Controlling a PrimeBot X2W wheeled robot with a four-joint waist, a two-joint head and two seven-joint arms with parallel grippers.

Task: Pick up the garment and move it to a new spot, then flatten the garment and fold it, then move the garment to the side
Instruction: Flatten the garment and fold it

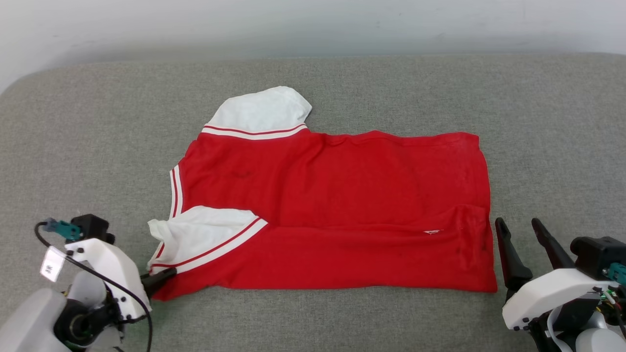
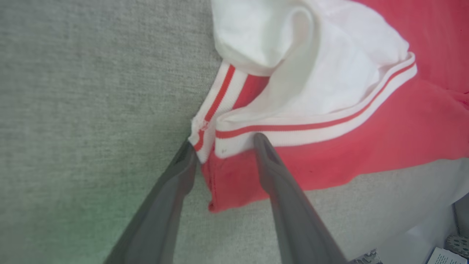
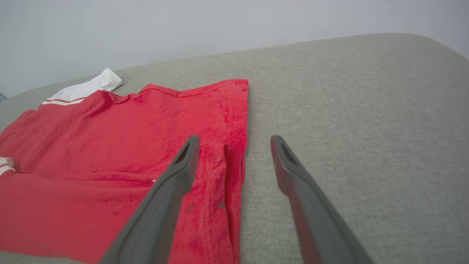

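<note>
So the garment (image 1: 337, 195) lay spread flat in the middle of the grey fabric surface (image 1: 98, 122), neck toward 9 o'clock, hem toward 3. To me the relocating and flattening looked done and a first fold was in: the 6 o'clock long edge was turned up with the near sleeve (image 1: 210, 234) on top. The far sleeve (image 1: 261, 110) poked out at 11 o'clock. The left gripper (image 2: 224, 143) sat at the shirt's 8 o'clock corner, jaws apart astride the striped trim (image 2: 216, 106), nothing pinched yet. The right gripper (image 1: 518, 224) hung wide open just off the hem at 4 o'clock. More folds and the shove aside remained, I'd guess.
</note>
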